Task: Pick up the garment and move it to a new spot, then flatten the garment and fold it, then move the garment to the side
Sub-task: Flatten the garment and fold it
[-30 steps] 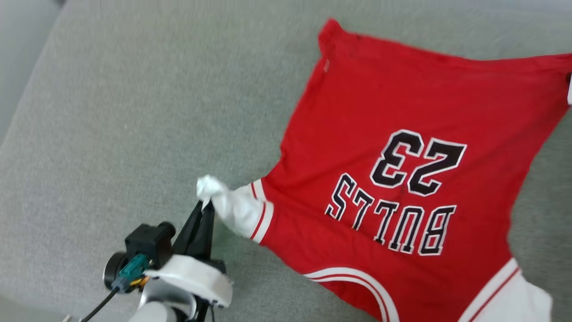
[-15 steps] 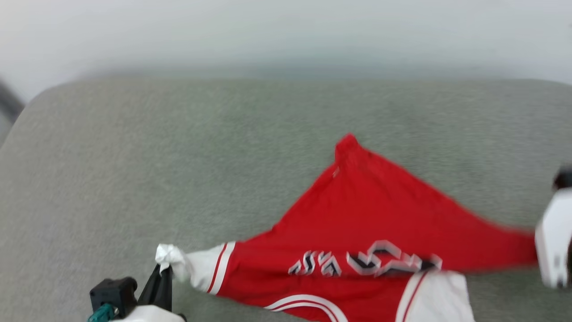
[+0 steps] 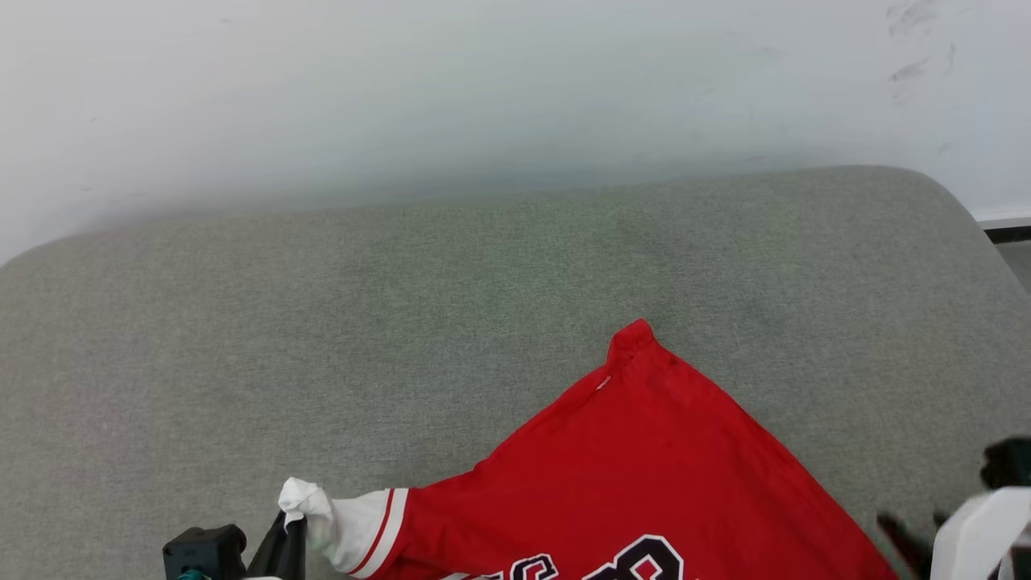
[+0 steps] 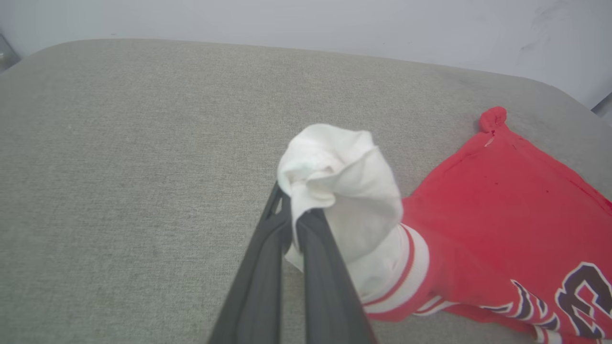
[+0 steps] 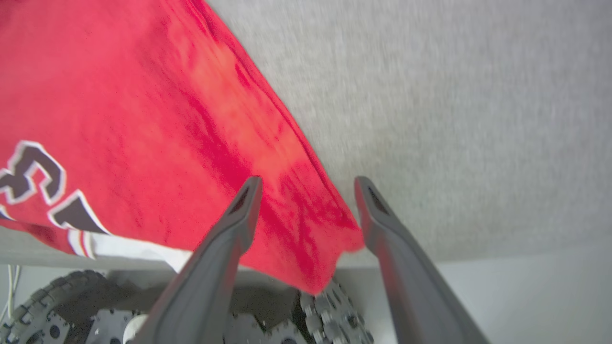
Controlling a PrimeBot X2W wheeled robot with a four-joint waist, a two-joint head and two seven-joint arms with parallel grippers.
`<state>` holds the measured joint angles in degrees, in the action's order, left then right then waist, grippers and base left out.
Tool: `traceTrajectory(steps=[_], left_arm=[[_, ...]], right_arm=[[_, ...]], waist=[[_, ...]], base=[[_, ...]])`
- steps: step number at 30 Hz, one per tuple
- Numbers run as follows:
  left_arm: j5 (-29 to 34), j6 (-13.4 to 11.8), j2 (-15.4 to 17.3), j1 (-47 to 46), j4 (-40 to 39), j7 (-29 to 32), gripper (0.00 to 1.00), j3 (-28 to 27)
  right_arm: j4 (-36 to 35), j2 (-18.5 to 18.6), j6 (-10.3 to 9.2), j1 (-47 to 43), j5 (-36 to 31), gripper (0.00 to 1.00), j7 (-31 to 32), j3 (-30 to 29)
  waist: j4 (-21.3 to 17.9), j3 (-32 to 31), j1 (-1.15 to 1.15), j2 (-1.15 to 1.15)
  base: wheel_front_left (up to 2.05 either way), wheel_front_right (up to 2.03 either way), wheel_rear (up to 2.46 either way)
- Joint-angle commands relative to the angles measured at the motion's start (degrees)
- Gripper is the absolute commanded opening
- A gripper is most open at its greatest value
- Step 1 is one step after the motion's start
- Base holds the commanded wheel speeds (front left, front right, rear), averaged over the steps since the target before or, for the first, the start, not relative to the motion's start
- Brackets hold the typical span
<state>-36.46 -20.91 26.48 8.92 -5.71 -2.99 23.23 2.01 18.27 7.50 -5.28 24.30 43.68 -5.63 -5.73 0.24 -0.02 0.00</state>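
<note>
The left pincer (image 4: pixel 292 222) is clamping shut on the bunched white sleeve end of the garment (image 3: pixel 644 467), near the front edge of the grey cushion (image 3: pixel 483 282), left of its middle. The red body is lying across the front right part of the cushion, one corner pointing at the back edge and another hanging over the front edge. The right pincer (image 5: pixel 306 191) is standing wide, its fingers straddling that overhanging hem corner without pinching it.

This is looking like the spreading-out step, with folding not yet begun. Next, the right pincer is needing to move away from the hem corner, open, toward the back, then both drawing apart to pull the thin cloth flat. The dark, white-outlined characters are showing only in pieces, and nothing is reading whole.
</note>
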Motion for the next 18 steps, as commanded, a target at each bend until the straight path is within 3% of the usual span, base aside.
traceTrajectory(steps=[1, 6, 9, 14, 18], left_arm=[[0.27, -0.26, 0.06, -0.44, -0.31, 0.17, 0.0, 0.07], [1.12, -0.41, 0.71, -2.12, -1.31, 1.16, 0.0, 0.46], [1.79, -0.22, 0.92, -3.98, -2.17, 1.35, 0.0, 0.77], [2.88, 0.39, 0.78, -7.02, -3.0, 1.44, 0.0, 1.37], [3.94, 1.35, 0.09, -10.95, -3.68, 1.08, 0.0, 2.15]], right_arm=[[-0.78, -0.58, -0.02, 2.17, -0.11, 1.0, -3.89, -0.11], [0.55, -1.78, -0.02, 9.29, 0.46, 1.0, -18.04, 0.04], [3.22, -1.53, -0.02, 14.47, 1.15, 1.0, -21.17, 1.44], [6.67, -0.53, -0.01, 21.76, 1.71, 1.0, -17.76, 5.57], [9.04, 1.69, -0.02, 28.58, 2.62, 1.0, -8.27, 10.67]], waist=[[0.01, 0.1, 0.02, 0.0], [0.65, 1.78, 0.02, 0.0], [1.66, 4.01, 0.02, 0.0], [3.68, 7.65, 0.02, 0.0], [6.21, 12.11, 0.02, 0.0]], base=[[0.0, 0.0, 0.0], [0.0, 0.0, 0.0], [0.0, 0.0, 0.0], [0.0, 0.0, 0.0], [0.0, 0.0, 0.0]])
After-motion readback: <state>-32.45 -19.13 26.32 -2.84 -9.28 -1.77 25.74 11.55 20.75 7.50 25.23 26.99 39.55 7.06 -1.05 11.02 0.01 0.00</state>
